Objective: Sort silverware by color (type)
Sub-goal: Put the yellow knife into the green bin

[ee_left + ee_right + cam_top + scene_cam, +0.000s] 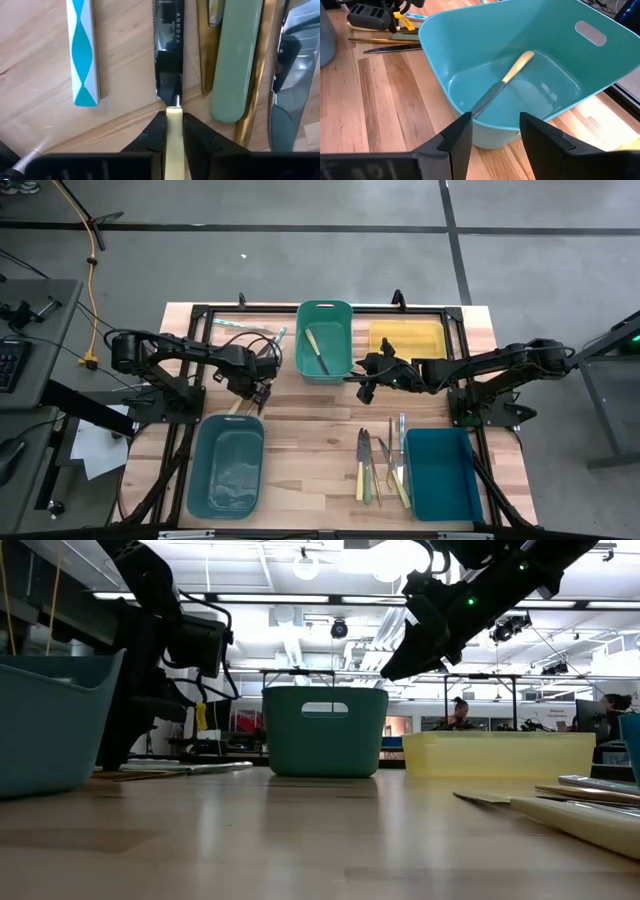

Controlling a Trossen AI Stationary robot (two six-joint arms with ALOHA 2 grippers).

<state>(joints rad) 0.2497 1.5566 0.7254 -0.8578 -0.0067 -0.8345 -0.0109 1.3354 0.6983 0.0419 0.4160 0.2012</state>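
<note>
My left gripper (262, 393) points down over a small cluster of silverware at the table's left, shut on a knife (168, 50) with a pale yellow handle. Beside that knife lie a teal-and-white patterned handle (82, 50), a pale green handle (235, 65), a gold utensil (260, 75) and another blade (292, 85), all flat on the wood. My right gripper (495, 132) hangs open above the table next to the green bin (324, 340). Inside that bin lies another yellow-handled knife (505, 82). My left gripper pinches the knife's yellow handle (173, 114) between its two fingers (157, 131), right where the handle meets the blade. The fingers come from above, pointing down, one on each long side of the handle. The knife lies level among the others, its blade pointing away from the gripper.
More silverware (375, 465) lies in a row at the near right, beside a blue bin (440, 473). A teal bin (226, 465) stands at the near left and a yellow bin (405, 338) at the far right. Bare wood lies in the table's middle.
</note>
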